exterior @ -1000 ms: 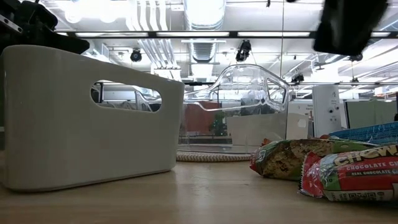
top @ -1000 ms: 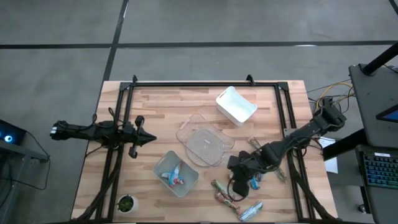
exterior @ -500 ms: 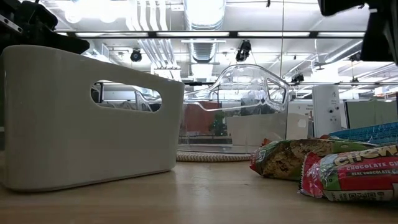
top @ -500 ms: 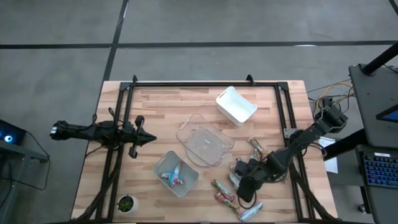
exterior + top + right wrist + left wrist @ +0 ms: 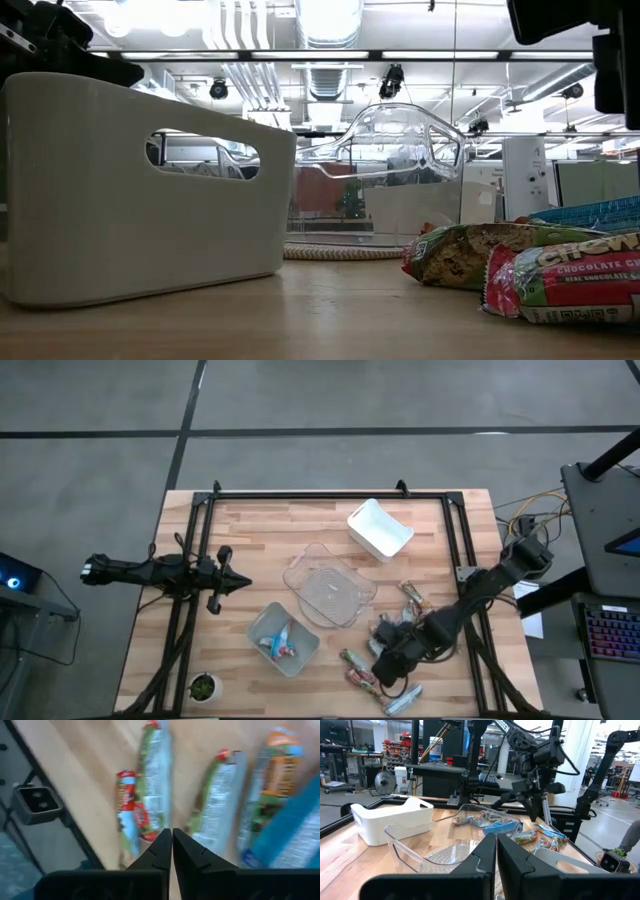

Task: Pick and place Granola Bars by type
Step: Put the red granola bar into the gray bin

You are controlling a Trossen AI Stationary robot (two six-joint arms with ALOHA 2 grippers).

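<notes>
The right claw point(image 5: 388, 668) hung over the loose granola bars point(image 5: 365, 672) at the near-right part of the bench point(image 5: 250, 550), fingers point(image 5: 160, 851) pressed together with nothing between them (the wrist view showed only a hairline seam). Below those fingers lay several bars side by side: two green-and-white ones w/ red ends point(image 5: 150, 785), one orange-topped point(image 5: 272, 775), and a blue one point(image 5: 295, 835) cut off at the frame edge. All were blurred, so no print could be read.

From above, the arm itself covered part of the pile; a blue bar point(image 5: 404, 698) poked out nearest the bench edge and a couple more point(image 5: 410, 596) lay further back. How many sat under the arm could not be told.

The left claw point(image 5: 240, 583) waited at the left side of the bench, also closed and empty, well apart from the bars.

Three bins stood mid-bench: a white one point(image 5: 379, 528) at the back, a clear one point(image 5: 328, 584) in the middle, and a grey-clear one point(image 5: 283, 637) nearer, holding a few bars point(image 5: 281, 641) (blue and red, exact count unclear).

In the low view a white bin wall point(image 5: 140, 190) filled the left; three bars point(image 5: 470, 255) lay at right, the red-green one point(image 5: 565, 280) cropped by the frame. The right arm showed only as a dark shape at the top corner.
</notes>
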